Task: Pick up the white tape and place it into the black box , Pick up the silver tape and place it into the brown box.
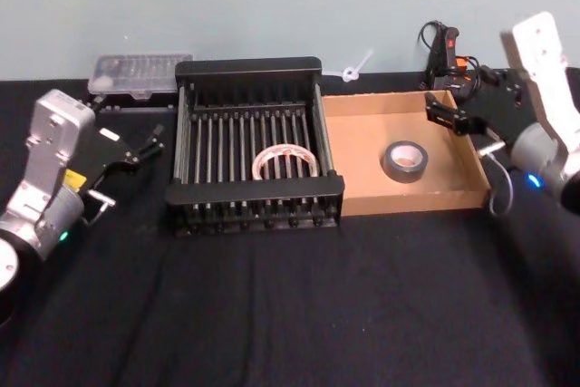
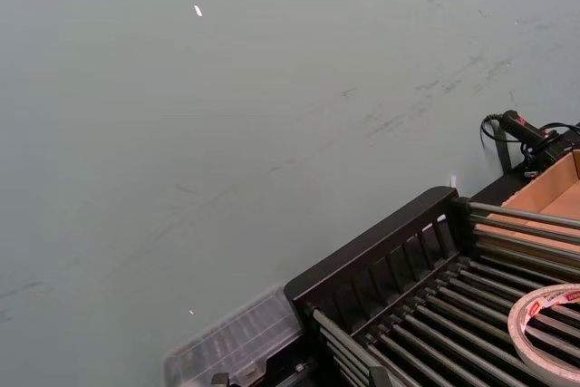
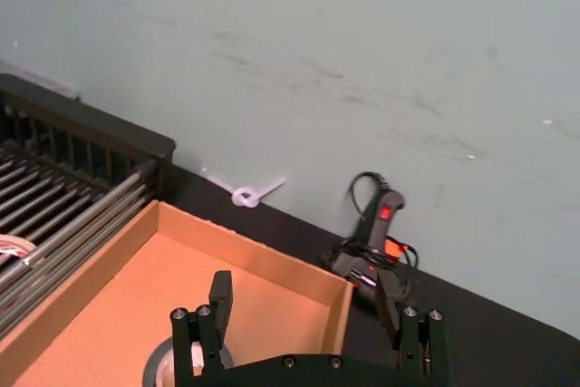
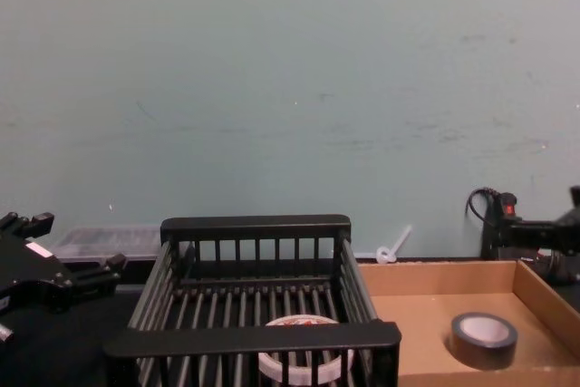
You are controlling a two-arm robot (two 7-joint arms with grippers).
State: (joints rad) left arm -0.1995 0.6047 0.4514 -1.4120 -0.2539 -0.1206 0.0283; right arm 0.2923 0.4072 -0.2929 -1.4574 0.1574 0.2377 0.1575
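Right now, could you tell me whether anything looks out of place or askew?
Nothing stands out: the white tape lies flat in the black box, the silver tape sits in the brown box, and both grippers, left and right, are open.

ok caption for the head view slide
White tape in the black box, silver tape in the brown box, both grippers open: left, right.

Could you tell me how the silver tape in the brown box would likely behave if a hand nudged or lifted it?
The silver tape lies flat in the brown box, so a nudge should slide it, not roll it. Thick and compact, it probably holds its shape when squeezed. Stood on edge, it might roll.
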